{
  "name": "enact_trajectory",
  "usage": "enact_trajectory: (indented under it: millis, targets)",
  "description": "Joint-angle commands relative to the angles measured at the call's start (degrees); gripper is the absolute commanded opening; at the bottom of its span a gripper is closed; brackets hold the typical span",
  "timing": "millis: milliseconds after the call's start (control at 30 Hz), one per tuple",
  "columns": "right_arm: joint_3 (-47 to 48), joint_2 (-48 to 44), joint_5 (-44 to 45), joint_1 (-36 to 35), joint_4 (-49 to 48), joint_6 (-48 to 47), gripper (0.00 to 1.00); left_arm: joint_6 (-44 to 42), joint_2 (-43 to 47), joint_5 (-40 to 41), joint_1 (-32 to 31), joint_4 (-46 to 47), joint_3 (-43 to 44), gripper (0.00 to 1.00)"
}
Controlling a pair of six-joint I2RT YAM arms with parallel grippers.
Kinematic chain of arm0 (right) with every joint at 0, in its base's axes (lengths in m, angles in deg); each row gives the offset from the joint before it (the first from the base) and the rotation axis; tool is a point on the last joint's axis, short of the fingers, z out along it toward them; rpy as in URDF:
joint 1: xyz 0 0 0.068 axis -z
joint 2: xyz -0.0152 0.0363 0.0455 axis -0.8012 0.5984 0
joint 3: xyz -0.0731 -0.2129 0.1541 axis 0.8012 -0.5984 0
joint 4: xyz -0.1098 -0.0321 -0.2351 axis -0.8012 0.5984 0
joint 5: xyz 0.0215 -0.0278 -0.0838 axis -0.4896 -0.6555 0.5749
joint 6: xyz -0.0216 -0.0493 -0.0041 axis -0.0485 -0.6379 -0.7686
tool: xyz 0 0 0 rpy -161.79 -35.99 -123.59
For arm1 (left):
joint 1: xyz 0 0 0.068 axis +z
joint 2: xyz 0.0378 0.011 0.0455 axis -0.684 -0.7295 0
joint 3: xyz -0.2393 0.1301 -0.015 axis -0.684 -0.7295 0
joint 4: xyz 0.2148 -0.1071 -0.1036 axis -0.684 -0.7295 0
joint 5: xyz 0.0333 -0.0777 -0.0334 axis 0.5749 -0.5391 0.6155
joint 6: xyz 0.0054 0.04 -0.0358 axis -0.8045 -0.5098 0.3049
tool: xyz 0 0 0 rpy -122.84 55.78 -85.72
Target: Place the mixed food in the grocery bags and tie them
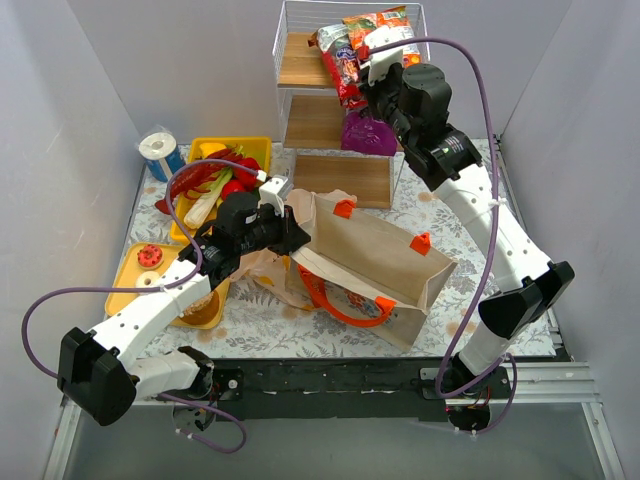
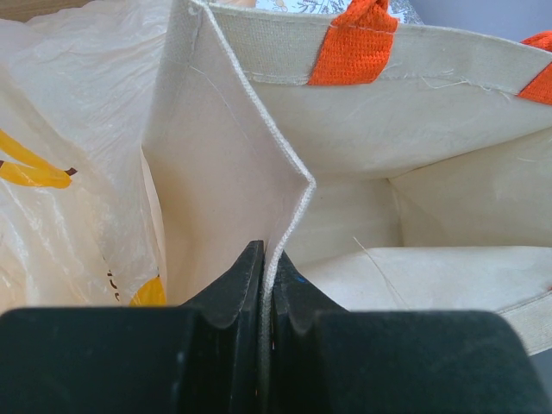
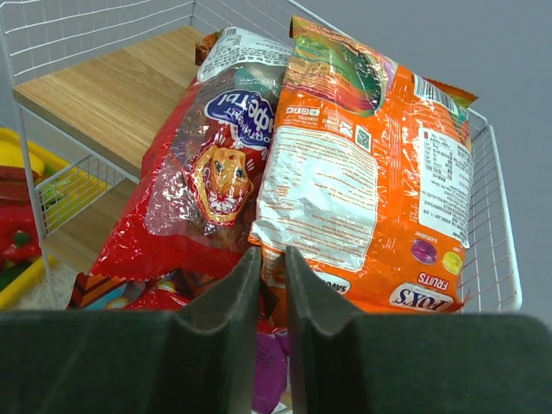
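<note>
The beige tote [image 1: 380,255] with orange handles lies open at mid table, and it shows in the left wrist view [image 2: 431,121]. My left gripper [image 1: 290,232] [image 2: 268,254] is shut on the tote's rim seam. The peach plastic bag [image 1: 265,268] [image 2: 69,172] lies crumpled beside it on the left. My right gripper [image 1: 372,55] [image 3: 273,254] is at the wire shelf, jaws pinched on the lower corner of the orange packet [image 1: 385,30] [image 3: 362,172]. A red packet [image 1: 340,65] [image 3: 198,181] leans beside it. A purple packet [image 1: 365,133] [image 3: 274,371] sits on the shelf below. I cannot make out a cucumber.
The white wire shelf rack [image 1: 290,20] stands at the back with wooden boards [image 1: 345,180]. A yellow tray [image 1: 250,145] of toy vegetables and a paper roll [image 1: 160,150] are at the back left. Another yellow tray [image 1: 125,290] lies front left.
</note>
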Motion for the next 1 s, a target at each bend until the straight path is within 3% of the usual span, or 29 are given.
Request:
enact_trajectory:
  millis: [0,67,333,567,867,967]
  targets:
    - [3.1,0.0,2.5,0.6,-1.2,-2.9,0.15,-0.9,1.0,1.1,-0.1,-1.1,-0.9,0.0]
    - [4.7,-0.1,2.4,0.6,-0.8,-3.0,0.02,-1.0,1.0,1.2,-0.1,-1.2,-0.9,0.0]
    - [6.6,-4.7,-4.8,0.6,-3.6,-1.9,0.01,-1.0,1.3,1.6,-0.1,-1.2,-0.9,0.0]
    - [-3.0,-17.1,-14.0,0.6,-10.8,3.9,0.01,-1.0,1.4,2.8,-0.1,-1.0,-1.2,0.0]
    - [-11.6,-27.1,-21.4,0.6,-10.7,10.3,0.01,-0.9,1.5,3.5,-0.1,-0.2,-0.9,0.0]
    - [-18.8,-31.4,-23.8,0.6,-12.2,13.6,0.01,-0.8,1.7,3.3,-0.1,0.0,-1.0,0.0]
